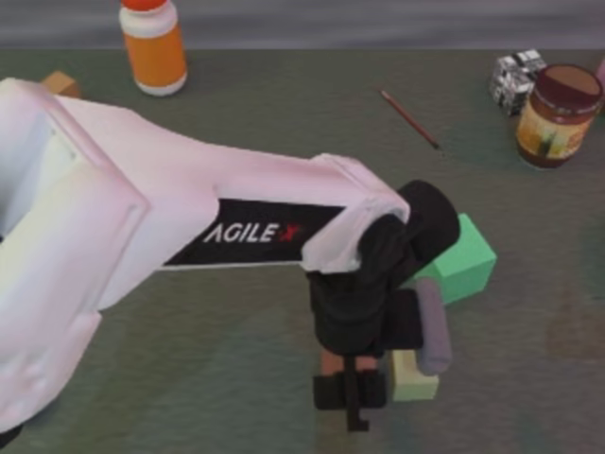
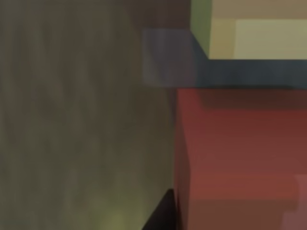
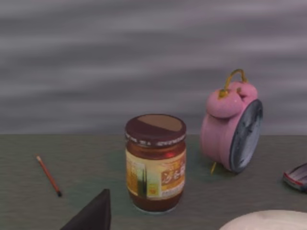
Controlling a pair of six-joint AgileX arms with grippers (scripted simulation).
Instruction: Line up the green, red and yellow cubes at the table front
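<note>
From above, my left arm reaches in from the left edge across the counter [image 1: 236, 378], its wrist bent straight down over the front. The left claw [image 1: 352, 390] hangs over the red cube [image 1: 331, 362], of which only a brick-coloured sliver shows under the wrist. The yellow cube [image 1: 413, 378] sits just to the right of it, and the green cube [image 1: 465, 260] lies farther back and to the right, partly hidden by the wrist. An orange bottle [image 1: 153, 45], a pencil [image 1: 409, 118], a patterned cube [image 1: 515, 78] and a jar [image 1: 559, 113] stand along the back.

In the left wrist view the red cube [image 2: 240, 158] fills the near side with the yellow cube [image 2: 259, 33] close beyond it, a narrow shadowed gap between them. One dark fingertip [image 2: 160, 215] shows beside the red face; whether the claw is clamped or apart I cannot tell.

The right wrist view faces the jar [image 3: 155, 163], a pink alarm clock [image 3: 232, 127] and the pencil [image 3: 49, 175], so the right arm sits parked out of the top view.

I judge the red cube is being placed beside the yellow one. Next, the green cube must come forward to join the row.
</note>
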